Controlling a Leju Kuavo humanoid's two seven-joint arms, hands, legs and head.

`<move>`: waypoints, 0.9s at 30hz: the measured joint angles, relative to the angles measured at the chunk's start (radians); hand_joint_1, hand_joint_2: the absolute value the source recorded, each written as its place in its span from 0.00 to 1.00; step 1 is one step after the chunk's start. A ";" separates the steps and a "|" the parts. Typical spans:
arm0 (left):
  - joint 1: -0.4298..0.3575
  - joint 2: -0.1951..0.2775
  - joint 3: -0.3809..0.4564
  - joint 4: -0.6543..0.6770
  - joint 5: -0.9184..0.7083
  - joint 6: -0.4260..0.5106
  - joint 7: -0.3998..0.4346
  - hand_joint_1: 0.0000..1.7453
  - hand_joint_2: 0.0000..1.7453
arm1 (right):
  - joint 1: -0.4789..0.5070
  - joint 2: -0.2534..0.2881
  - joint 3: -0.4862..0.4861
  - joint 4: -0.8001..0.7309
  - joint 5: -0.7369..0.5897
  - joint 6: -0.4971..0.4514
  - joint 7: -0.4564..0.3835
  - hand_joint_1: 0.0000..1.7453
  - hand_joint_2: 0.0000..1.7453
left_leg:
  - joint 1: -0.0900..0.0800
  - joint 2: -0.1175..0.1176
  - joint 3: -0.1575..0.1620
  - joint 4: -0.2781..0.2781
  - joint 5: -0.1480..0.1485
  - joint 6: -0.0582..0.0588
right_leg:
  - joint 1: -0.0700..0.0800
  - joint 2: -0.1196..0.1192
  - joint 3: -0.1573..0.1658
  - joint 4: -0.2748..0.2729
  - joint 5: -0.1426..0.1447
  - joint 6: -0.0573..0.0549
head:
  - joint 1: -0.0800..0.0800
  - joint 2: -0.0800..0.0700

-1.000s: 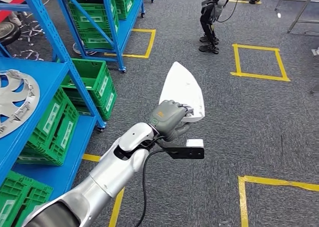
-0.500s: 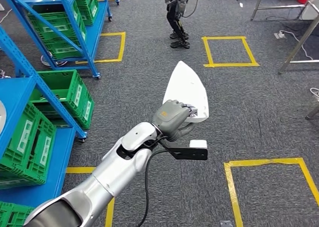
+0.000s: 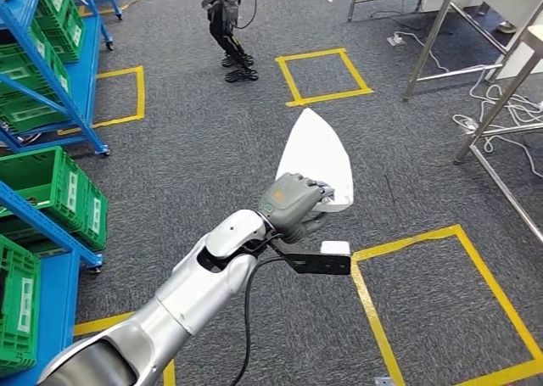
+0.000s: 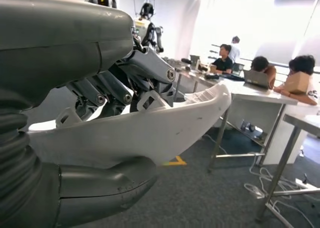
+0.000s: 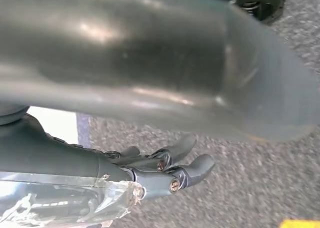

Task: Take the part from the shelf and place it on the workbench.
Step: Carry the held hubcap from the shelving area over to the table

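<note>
The part is a white, curved, roughly triangular shell. My left hand grips its lower edge and holds it out in front of me above the grey carpet. In the left wrist view the part lies across the hand, with the dark fingers over it and the thumb under it. My right hand hangs above the carpet in the right wrist view, fingers loosely extended and holding nothing.
Blue shelves with green crates stand at the left. Another robot stands far ahead. Yellow tape squares mark the floor. Metal table legs and cables are at the right. People sit at white tables.
The camera has turned to the right: the shelves slid off to the left and table legs came in at the right. My left hand keeps the same hold on the part.
</note>
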 joint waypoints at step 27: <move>-0.011 -0.002 -0.011 0.026 0.005 -0.007 -0.006 1.00 1.00 | 0.000 -0.002 -0.002 0.000 0.001 0.001 0.000 0.00 0.00 | -0.002 0.050 -0.039 0.108 -0.028 -0.019 | 0.001 -0.043 0.014 -0.005 0.003 -0.024 | 0.001 0.000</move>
